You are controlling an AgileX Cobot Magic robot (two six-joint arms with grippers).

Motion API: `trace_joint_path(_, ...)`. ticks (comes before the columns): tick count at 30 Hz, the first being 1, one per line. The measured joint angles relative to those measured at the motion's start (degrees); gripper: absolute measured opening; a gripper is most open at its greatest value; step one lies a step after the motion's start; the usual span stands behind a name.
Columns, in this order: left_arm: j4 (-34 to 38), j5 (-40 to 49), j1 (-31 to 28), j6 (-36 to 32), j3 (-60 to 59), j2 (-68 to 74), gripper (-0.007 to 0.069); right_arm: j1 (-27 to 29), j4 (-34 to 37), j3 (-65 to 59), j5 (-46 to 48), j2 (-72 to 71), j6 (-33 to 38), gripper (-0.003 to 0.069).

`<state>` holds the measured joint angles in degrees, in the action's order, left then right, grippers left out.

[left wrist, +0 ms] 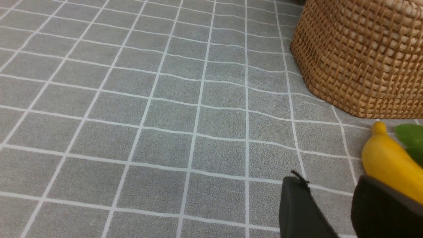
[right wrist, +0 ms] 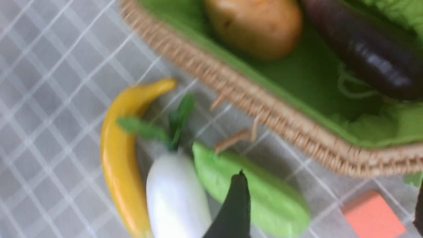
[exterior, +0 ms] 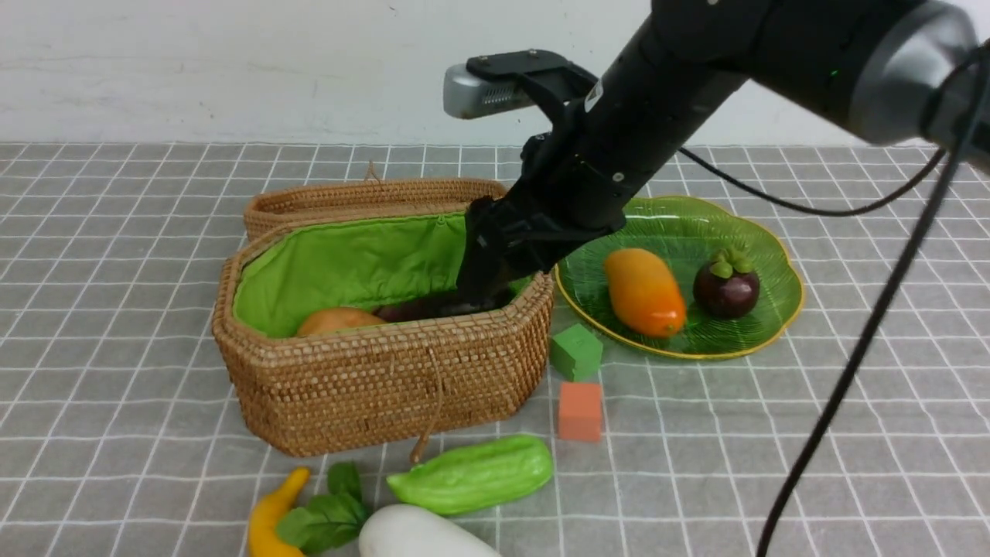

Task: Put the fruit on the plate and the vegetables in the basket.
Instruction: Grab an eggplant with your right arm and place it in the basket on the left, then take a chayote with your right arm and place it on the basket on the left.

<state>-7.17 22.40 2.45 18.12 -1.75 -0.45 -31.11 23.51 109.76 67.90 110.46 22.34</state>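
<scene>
The right gripper (right wrist: 330,195) hangs over the basket (exterior: 371,387), its tips visible to the front camera above the wicker rim. The blurred right wrist view shows one finger (right wrist: 235,205) fully and the other only as a sliver at the frame edge. The two are spread wide with nothing between them. Below, on the green lining, lie the eggplant (right wrist: 373,56) — glossy, dark purple, cut off by the frame — and the potato (right wrist: 254,26), of which the front view gives only the top. The lid (exterior: 371,195) is largely hidden behind the basket. A small pale label (exterior: 594,94) on the right arm is too small to read.

On the plate (exterior: 742,232) rest the mango (exterior: 643,292) and the mangosteen (exterior: 725,286), near each other but apart. The banana (exterior: 271,517) and the radish (exterior: 418,535) are both cut off by the lower frame edge. They lie on the tablecloth (left wrist: 132,132) in front of the basket, beside the gourd (exterior: 472,473). A green cube (exterior: 575,352) sits just beside the basket's right end, with an orange cube (exterior: 580,411) nearer the camera.

The left gripper (left wrist: 330,201) appears only in its own wrist view — fingers cropped, parted, bare cloth between them. One finger partly hides the banana.
</scene>
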Motion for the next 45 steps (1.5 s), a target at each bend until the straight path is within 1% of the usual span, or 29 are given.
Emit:
trace_joint_path(2, 0.0, 0.0, 0.0, 0.0, 0.0, 0.0, 0.0239, -1.2, -0.2, -2.5, 1.1, -2.5, 7.0, 0.0652)
trace_joint_path(4, 0.0, 0.0, 0.0, 0.0, 0.0, 0.0, 0.0239, -2.8, -0.9, -6.4, 2.3, -4.9, 16.4, 0.0634)
trace_joint_path(6, 0.0, 0.0, 0.0, 0.0, 0.0, 0.0, 0.0239, -3.4, -1.8, -9.6, 2.6, -5.7, 23.3, 0.062)
trace_joint_path(7, 0.0, 0.0, 0.0, 0.0, 0.0, 0.0, 0.0239, -3.8, -2.2, -12.1, 2.6, -5.8, 28.0, 0.0609)
trace_joint_path(8, 0.0, 0.0, 0.0, 0.0, 0.0, 0.0, 0.0239, -3.8, -2.4, -13.4, 2.4, -5.8, 29.4, 0.0604)
trace_joint_path(9, 0.0, 0.0, 0.0, 0.0, 0.0, 0.0, 0.0239, -4.0, -2.9, -15.4, 1.5, -5.7, 33.0, 0.0596)
trace_joint_path(10, 0.0, 0.0, 0.0, 0.0, 0.0, 0.0, 0.0239, -4.2, -3.2, -17.3, 0.7, -5.2, 35.0, 0.0589)
trace_joint_path(12, 0.0, 0.0, 0.0, 0.0, 0.0, 0.0, 0.0239, -4.6, -4.4, -20.0, -3.3, -4.2, 39.5, 0.058)
trace_joint_path(16, 0.0, 0.0, 0.0, 0.0, 0.0, 0.0, 0.0239, -6.9, -6.8, -21.9, -10.0, -1.8, 44.9, 0.0573)
trace_joint_path(21, 0.0, 0.0, 0.0, 0.0, 0.0, 0.0, 0.0239, -8.9, -9.1, -22.0, -14.9, 1.1, 46.3, 0.0572)
trace_joint_path(24, 0.0, 0.0, 0.0, 0.0, 0.0, 0.0, 0.0239, -9.0, -9.5, -22.0, -15.8, 3.5, 46.3, 0.057)
trace_joint_path(27, 0.0, 0.0, 0.0, 0.0, 0.0, 0.0, 0.0239, -9.0, -10.5, -22.0, -16.2, 5.6, 46.1, 0.0545)
trace_joint_path(28, 0.0, 0.0, 0.0, 0.0, 0.0, 0.0, 0.0239, -9.0, -11.1, -22.0, -16.3, 6.0, 45.5, 0.0511)
trace_joint_path(29, 0.0, 0.0, 0.0, 0.0, 0.0, 0.0, 0.0239, -9.0, -11.1, -22.0, -16.3, 6.0, 45.5, 0.0505)
trace_joint_path(30, 0.0, 0.0, 0.0, 0.0, 0.0, 0.0, 0.0239, -9.0, -11.7, -22.0, -16.3, 6.1, 44.7, 0.0447)
trace_joint_path(31, 0.0, 0.0, 0.0, 0.0, 0.0, 0.0, 0.0239, -9.0, -12.3, -22.0, -16.3, 6.1, 44.2, 0.0406)
trace_joint_path(32, 0.0, 0.0, 0.0, 0.0, 0.0, 0.0, 0.0239, -9.0, -12.8, -22.0, -16.3, 6.0, 43.4, 0.0398)
trace_joint_path(37, 0.0, 0.0, 0.0, 0.0, 0.0, 0.0, 0.0239, -9.0, -14.2, -22.0, -16.2, 3.8, 40.2, 0.0406)
trace_joint_path(41, 0.0, 0.0, 0.0, 0.0, 0.0, 0.0, 0.0239, -8.9, -14.2, -22.0, -16.0, 1.3, 39.8, 0.0406)
trace_joint_path(44, 0.0, 0.0, 0.0, 0.0, 0.0, 0.0, 0.0239, -8.9, -13.5, -20.9, -14.9, -1.6, 39.7, 0.0406)
trace_joint_path(45, 0.0, 0.0, 0.0, 0.0, 0.0, 0.0, 0.0239, -8.9, -12.0, -19.3, -14.3, -3.8, 39.6, 0.0406)
